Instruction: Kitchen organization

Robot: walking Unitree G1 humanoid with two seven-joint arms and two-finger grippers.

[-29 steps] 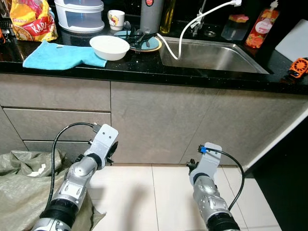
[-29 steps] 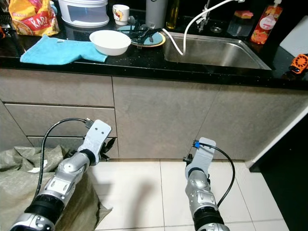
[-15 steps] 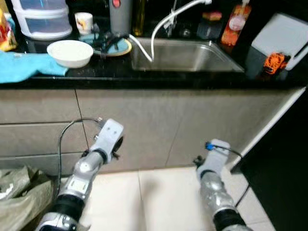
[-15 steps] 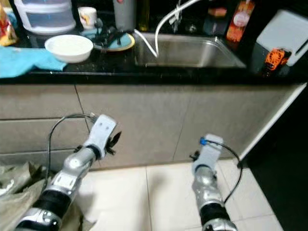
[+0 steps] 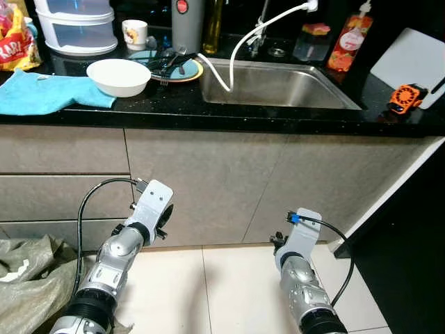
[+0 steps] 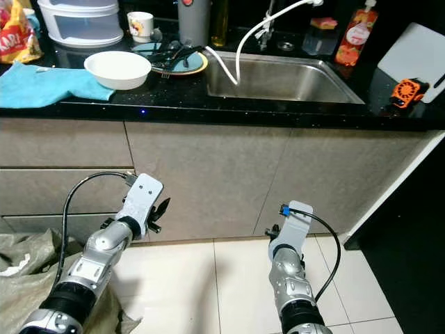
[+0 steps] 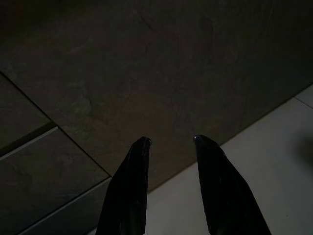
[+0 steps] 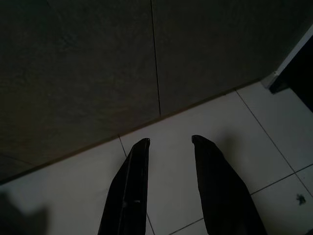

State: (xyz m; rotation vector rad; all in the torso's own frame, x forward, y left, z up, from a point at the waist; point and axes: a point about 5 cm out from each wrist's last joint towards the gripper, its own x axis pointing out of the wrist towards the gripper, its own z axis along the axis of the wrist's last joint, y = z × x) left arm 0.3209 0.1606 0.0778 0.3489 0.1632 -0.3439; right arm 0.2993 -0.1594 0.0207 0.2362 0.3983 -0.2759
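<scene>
A black counter (image 5: 208, 111) runs across the top, above grey cabinet fronts. On it stand a white bowl (image 5: 119, 75), a blue cloth (image 5: 42, 94), a plate with dark utensils (image 5: 174, 66), a mug (image 5: 134, 32) and a steel sink (image 5: 278, 83) with a white hose (image 5: 240, 45). Both arms hang low in front of the cabinets. My left gripper (image 7: 171, 141) is open and empty, facing a cabinet door. My right gripper (image 8: 170, 140) is open and empty over white floor tiles.
A grey-green sack (image 5: 28, 257) lies on the floor at the left. On the counter are stacked white containers (image 5: 76, 24), a snack bag (image 5: 15, 45), a red bottle (image 5: 350, 42), an orange tool (image 5: 405, 97) and a white board (image 5: 410, 59). A dark gap lies at the right.
The whole picture has swung left and then partly back, so the camera has turned. Both arms hang as before, with nothing in their fingers.
</scene>
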